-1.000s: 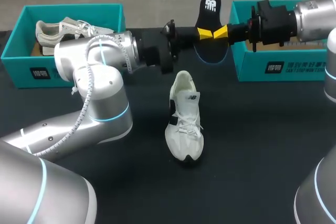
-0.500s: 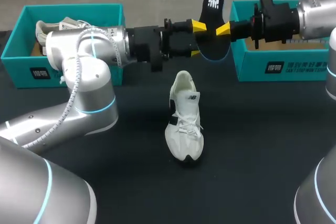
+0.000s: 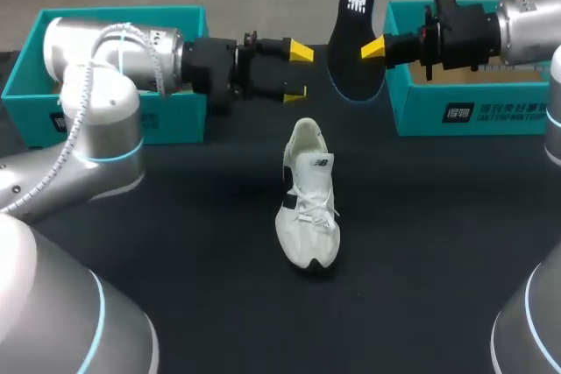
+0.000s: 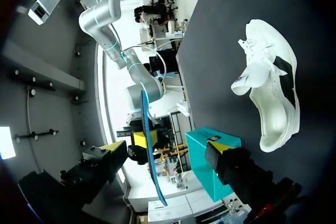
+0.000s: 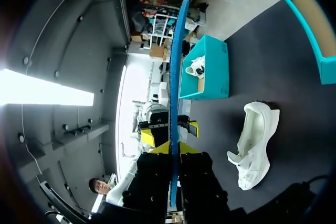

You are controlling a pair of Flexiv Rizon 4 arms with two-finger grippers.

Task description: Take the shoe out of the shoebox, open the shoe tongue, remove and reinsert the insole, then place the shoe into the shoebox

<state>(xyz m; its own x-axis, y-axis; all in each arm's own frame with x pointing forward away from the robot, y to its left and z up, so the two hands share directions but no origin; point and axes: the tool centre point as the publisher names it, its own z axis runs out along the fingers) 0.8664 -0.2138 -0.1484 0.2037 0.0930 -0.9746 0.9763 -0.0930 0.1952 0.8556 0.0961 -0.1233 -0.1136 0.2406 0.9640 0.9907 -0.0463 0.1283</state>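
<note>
A white shoe [image 3: 308, 194] lies on the black table near the middle, its opening toward the far side; it also shows as the shoe [image 4: 273, 98] and the shoe [image 5: 254, 150] in the wrist views. Above the table's far part my right gripper [image 3: 372, 47] is shut on a dark, blue-edged insole [image 3: 355, 41], held upright on edge. In its own view the right gripper [image 5: 173, 149] pinches the insole [image 5: 176, 77] edge-on. My left gripper [image 3: 296, 72] stands open a little to the left of the insole, not touching it. Seen from the left wrist, the left gripper [image 4: 165, 150] faces the insole [image 4: 147, 145].
A teal shoebox [image 3: 53, 120] stands at the far left, mostly behind my left arm; a second white shoe [image 5: 198, 67] lies in it. Another teal shoebox [image 3: 465, 111] stands at the far right under my right arm.
My left gripper has opened, let go of the insole and drawn back to the left. The right gripper has kept hold of the insole, which sits at about the same height.
</note>
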